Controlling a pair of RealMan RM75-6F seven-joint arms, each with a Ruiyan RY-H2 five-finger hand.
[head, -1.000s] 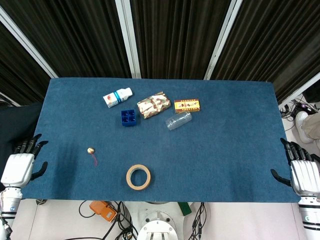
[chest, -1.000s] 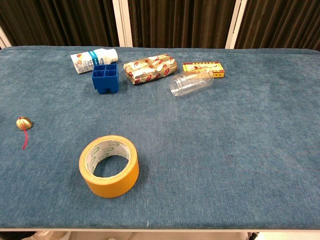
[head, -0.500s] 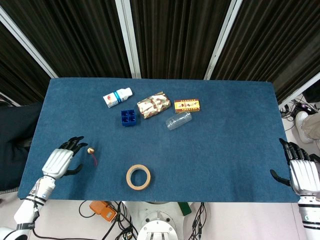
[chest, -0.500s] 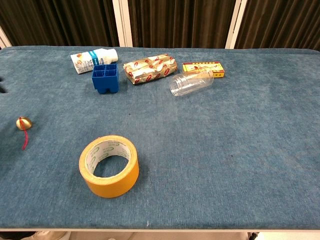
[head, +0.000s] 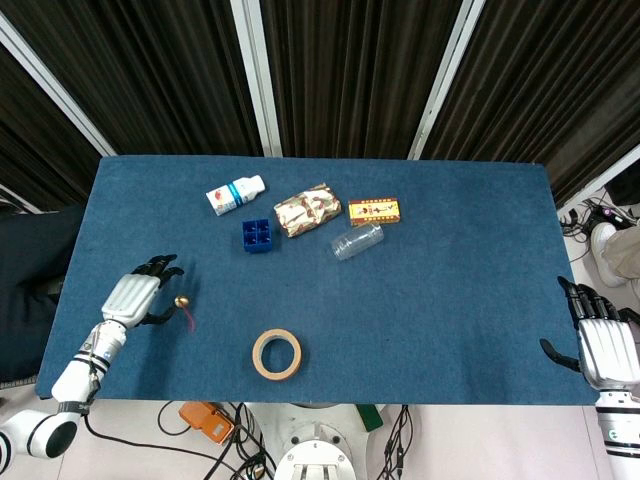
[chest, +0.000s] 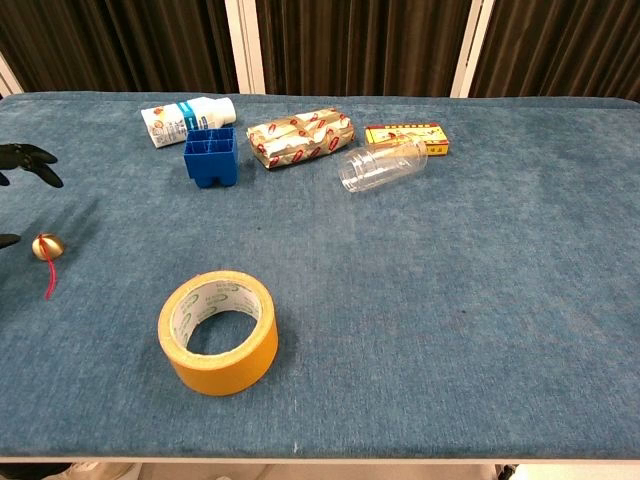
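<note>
Tape (chest: 218, 332) lies near, untouched. Left hand (head: 140, 296), which hung off the table's (head: 460, 320) left edge a second ago, now hovers just beside the bell (head: 181, 300), fingers apart and holding nothing; a grasp looks close. Right hand (head: 598, 338) idles open at the right edge. Chest view catches only the left fingertips (chest: 28, 158); head view shows both hands.

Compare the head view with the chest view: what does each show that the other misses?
Only the head view shows the whole left hand, open beside the small gold bell, and the right hand open at the table's right edge. Only the chest view shows the yellow tape roll's side wall. Both share the bell, tape roll, blue tray, clear jar and left fingertips.
</note>
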